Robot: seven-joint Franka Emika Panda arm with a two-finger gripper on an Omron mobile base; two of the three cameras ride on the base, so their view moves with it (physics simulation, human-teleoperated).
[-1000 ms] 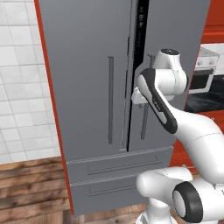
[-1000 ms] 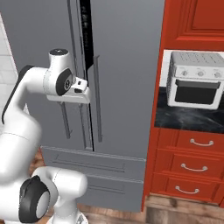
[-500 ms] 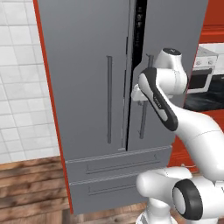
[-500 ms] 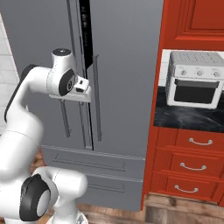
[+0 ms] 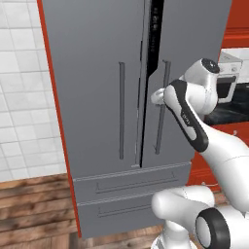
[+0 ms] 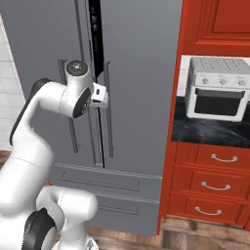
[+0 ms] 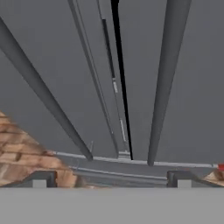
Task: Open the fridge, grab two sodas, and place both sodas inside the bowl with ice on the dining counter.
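The tall grey fridge (image 5: pixel 92 68) stands straight ahead, with a thin dark gap between its two doors. My gripper (image 5: pixel 156 96) hovers at mid height just in front of the right door's handle (image 5: pixel 163 112), beside the door seam. In the right base view the gripper (image 6: pixel 101 96) sits at the same seam of the fridge (image 6: pixel 141 73). In the hand view the gripper (image 7: pixel 111 181) is wide open and holds nothing, and the right handle (image 7: pixel 164 78) and left handle (image 7: pixel 43 92) run up ahead. The sodas, bowl, ice and dining counter are out of view.
Right of the fridge are red cabinets with drawers (image 6: pixel 215 185) and a white toaster oven (image 6: pixel 217 88) on a black counter (image 6: pixel 210 129). A white tiled wall (image 5: pixel 19 97) lies to the left. Below are wooden floor (image 5: pixel 34 209) and the fridge's lower drawers (image 5: pixel 131 185).
My hand has crept a little upward and closer to the right door's handle. The jaws stay wide open and the fridge doors look the same.
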